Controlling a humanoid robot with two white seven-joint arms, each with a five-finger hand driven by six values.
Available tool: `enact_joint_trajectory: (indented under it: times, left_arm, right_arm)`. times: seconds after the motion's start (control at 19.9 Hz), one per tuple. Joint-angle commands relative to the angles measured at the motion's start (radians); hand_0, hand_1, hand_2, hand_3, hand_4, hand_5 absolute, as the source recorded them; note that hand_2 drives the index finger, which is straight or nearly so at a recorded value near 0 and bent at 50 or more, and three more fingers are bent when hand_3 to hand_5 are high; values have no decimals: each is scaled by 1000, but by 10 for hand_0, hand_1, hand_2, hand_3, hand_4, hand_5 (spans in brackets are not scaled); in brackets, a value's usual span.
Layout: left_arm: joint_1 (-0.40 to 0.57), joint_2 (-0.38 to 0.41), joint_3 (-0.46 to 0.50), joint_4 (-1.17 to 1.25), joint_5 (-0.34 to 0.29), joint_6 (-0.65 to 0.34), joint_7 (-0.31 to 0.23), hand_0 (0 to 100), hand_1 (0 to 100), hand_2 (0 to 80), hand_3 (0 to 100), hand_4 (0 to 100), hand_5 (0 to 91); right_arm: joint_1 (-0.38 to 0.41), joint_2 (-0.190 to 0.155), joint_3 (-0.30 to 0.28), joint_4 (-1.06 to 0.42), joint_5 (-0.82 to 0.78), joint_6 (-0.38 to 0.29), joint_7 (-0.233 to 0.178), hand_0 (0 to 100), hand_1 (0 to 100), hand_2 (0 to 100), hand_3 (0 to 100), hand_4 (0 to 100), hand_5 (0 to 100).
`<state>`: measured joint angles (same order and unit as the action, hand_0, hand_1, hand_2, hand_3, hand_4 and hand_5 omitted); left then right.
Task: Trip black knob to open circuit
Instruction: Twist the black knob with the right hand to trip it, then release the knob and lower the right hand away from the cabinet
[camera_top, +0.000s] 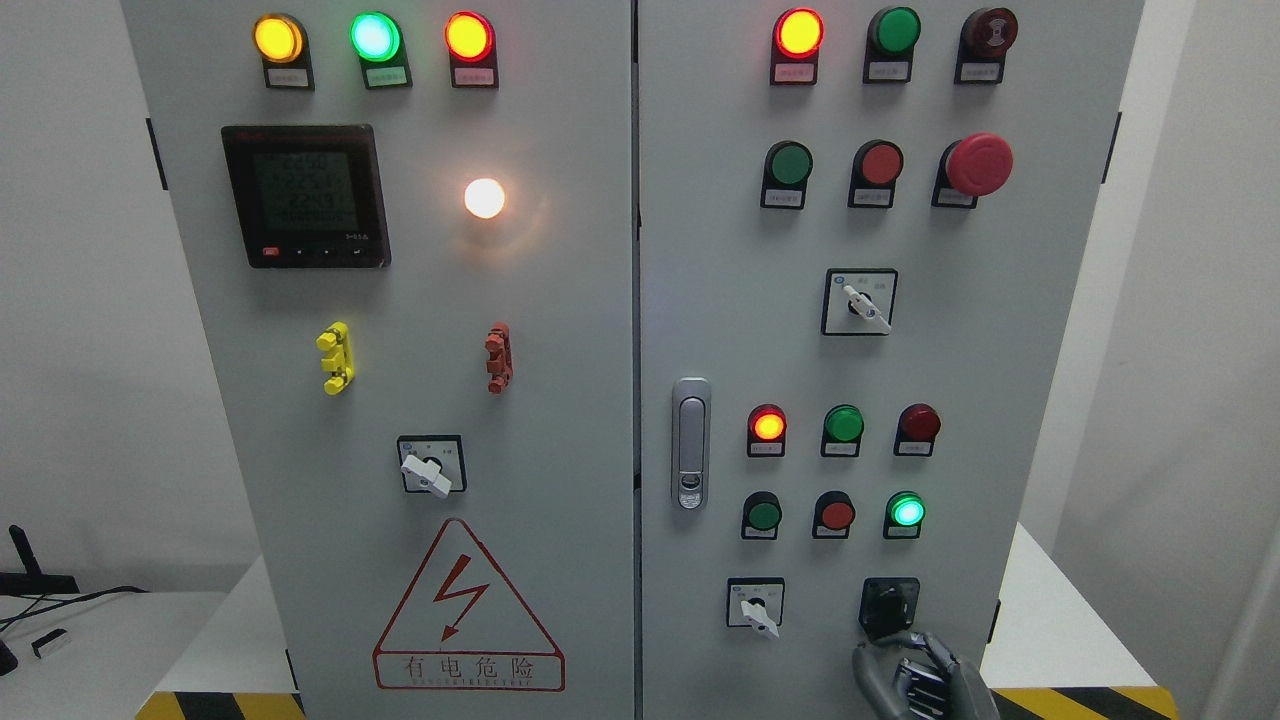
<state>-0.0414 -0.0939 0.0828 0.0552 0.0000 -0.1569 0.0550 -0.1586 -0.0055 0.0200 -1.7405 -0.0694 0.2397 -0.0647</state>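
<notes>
- Head view: the black knob (888, 603) sits low on the cabinet's right door (1000, 330), right of a white selector switch (757, 606).
- The right hand (920, 675) reaches up just beneath it, fingers loosely curled, gripping nothing; contact is unclear.
- Judged: approach nearly done; grasping and turning remain.

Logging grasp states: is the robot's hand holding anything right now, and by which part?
Nothing clearly held. The right hand sits just below the black knob, fingers curled, fingertips near its lower edge; whether they touch it cannot be told.
</notes>
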Motion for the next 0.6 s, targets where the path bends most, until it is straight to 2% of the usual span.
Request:
enact_joint_trajectory:
  times: [0.0,0.55]
  left_arm:
    - [0,-1,0,0,-31,0,0,120,389,0,0,0,0]
    - [0,-1,0,0,-31,0,0,120,389,0,0,0,0]
  right_arm:
    - [-1,-21,6,2,5,-7,-3,332,714,412,1000,1000,941]
    - [2,-22,-3,2,5,-8,-3,330,713,412,1000,1000,940]
